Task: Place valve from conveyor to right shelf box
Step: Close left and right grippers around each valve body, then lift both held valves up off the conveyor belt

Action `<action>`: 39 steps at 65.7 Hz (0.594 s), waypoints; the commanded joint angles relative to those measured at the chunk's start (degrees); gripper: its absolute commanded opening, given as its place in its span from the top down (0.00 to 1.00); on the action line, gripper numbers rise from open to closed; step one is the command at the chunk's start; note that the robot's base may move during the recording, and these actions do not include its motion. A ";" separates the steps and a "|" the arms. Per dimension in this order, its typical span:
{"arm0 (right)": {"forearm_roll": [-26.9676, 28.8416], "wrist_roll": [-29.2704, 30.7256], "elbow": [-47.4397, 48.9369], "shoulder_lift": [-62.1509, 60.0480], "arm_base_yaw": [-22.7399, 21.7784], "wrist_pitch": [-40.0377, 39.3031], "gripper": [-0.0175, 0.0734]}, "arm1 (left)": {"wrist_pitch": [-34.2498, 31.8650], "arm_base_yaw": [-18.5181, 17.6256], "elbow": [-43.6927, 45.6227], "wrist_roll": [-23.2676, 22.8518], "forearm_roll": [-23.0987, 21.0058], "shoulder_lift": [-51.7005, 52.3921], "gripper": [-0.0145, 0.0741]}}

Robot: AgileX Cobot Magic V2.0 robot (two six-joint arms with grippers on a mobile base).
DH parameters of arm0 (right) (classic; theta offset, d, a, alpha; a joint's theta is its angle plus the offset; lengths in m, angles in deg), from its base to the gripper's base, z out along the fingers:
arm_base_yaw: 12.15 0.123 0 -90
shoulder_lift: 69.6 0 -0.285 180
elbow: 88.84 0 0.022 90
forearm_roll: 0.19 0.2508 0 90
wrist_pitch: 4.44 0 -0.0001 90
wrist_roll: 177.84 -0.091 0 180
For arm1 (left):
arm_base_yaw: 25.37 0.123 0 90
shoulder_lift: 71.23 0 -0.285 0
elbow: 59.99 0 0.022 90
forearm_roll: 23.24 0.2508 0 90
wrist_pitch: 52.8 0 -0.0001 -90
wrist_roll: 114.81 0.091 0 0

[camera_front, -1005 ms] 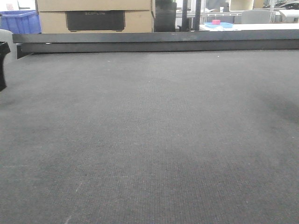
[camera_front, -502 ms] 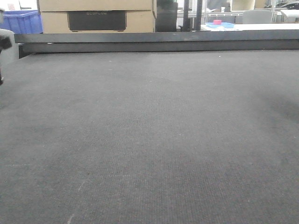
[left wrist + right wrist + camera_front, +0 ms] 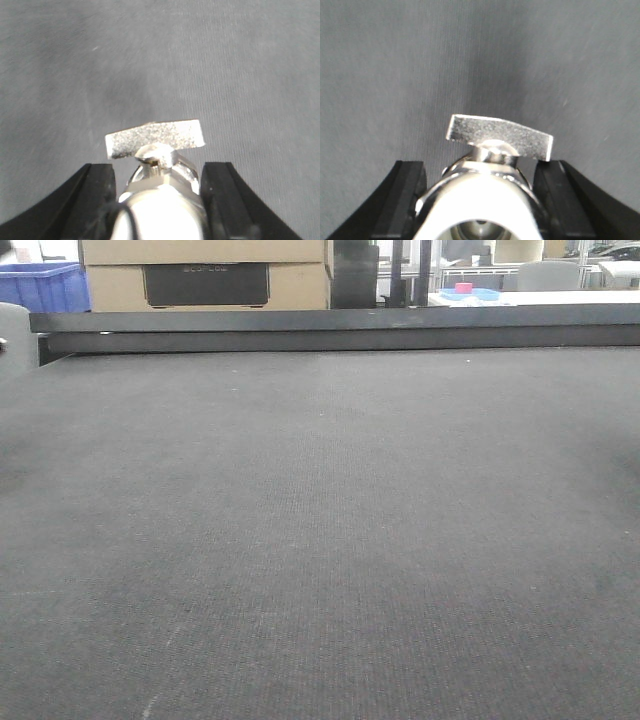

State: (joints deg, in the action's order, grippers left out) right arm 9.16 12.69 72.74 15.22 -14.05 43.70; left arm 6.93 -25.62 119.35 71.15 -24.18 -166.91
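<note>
My left fingers (image 3: 100, 187) are clamped snug on the valve (image 3: 155, 145), handle up, hanging over the conveyor (image 3: 320, 540); right fingers (image 3: 410, 190) grip a second valve (image 3: 500, 137) the same way. Both bodies are round and shiny, so I reckon either could twist or slip mid-swing, or a handle could catch a box rim; the shelf box isn't in view. The carton (image 3: 205, 270) past the far rail (image 3: 330, 325) shows a plain black panel; no lettering I can read.

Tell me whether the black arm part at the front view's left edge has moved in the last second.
Yes. Against the grey post beside the dark rail, the black arm part has slid left, almost wholly out of frame.
</note>
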 commanded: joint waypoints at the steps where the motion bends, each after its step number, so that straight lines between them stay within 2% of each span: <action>1: 0.04 0.06 -2.43 -1.44 -0.18 -2.74 0.97 | -4.07 -0.15 -4.08 -0.51 -0.36 6.57 0.96; 18: 0.15 0.06 -8.68 -8.09 -0.18 -5.97 0.97 | -13.44 -0.15 -16.70 -0.51 -0.36 22.44 0.96; 39: 0.15 0.06 -8.78 -23.78 -0.18 -9.22 0.97 | -18.82 -0.15 -19.16 -0.51 -0.36 38.17 0.96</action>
State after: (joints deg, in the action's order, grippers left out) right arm 9.29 12.69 63.59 -3.77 -14.05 38.56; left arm -7.82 -25.62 100.05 71.04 -24.18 -132.56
